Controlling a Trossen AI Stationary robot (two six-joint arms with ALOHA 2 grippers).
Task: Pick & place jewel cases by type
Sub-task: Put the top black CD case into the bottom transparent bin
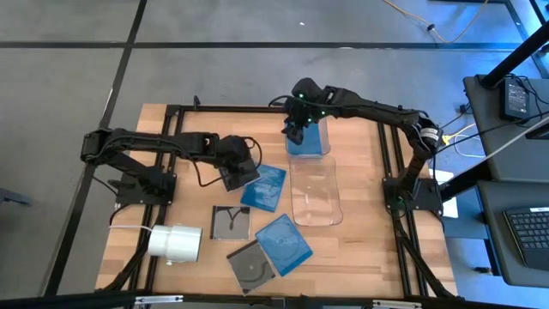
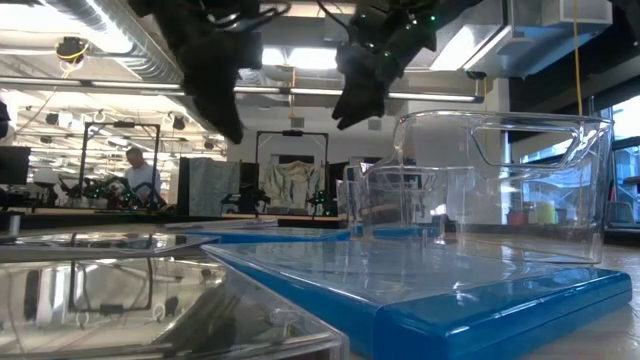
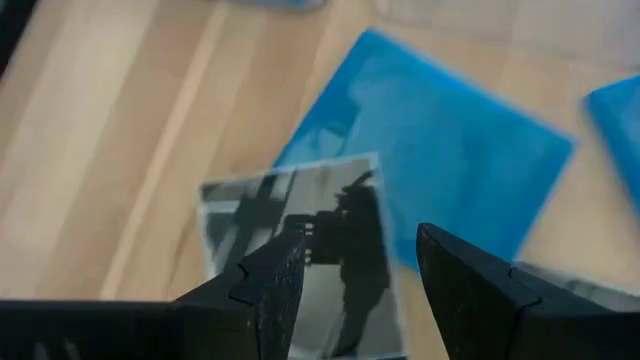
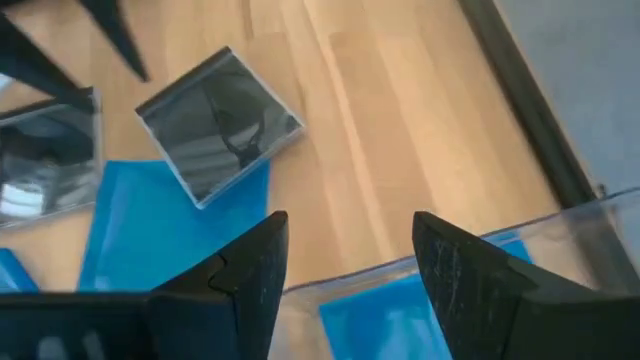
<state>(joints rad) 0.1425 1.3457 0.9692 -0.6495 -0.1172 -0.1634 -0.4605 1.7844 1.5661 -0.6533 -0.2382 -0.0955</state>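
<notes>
My left gripper is open and hovers over a dark grey jewel case. That case lies with one corner on a translucent blue case. My right gripper is open above the far clear bin, which has a blue case on its floor. Nearer on the table lie a dark case, a blue case and another dark case. In the low view both grippers hang well above the table.
A second clear bin, with nothing in it, stands just near of the first. A white cylindrical roll lies at the table's near left. The black frame runs around the wooden top. Bare wood shows at the far left and near right.
</notes>
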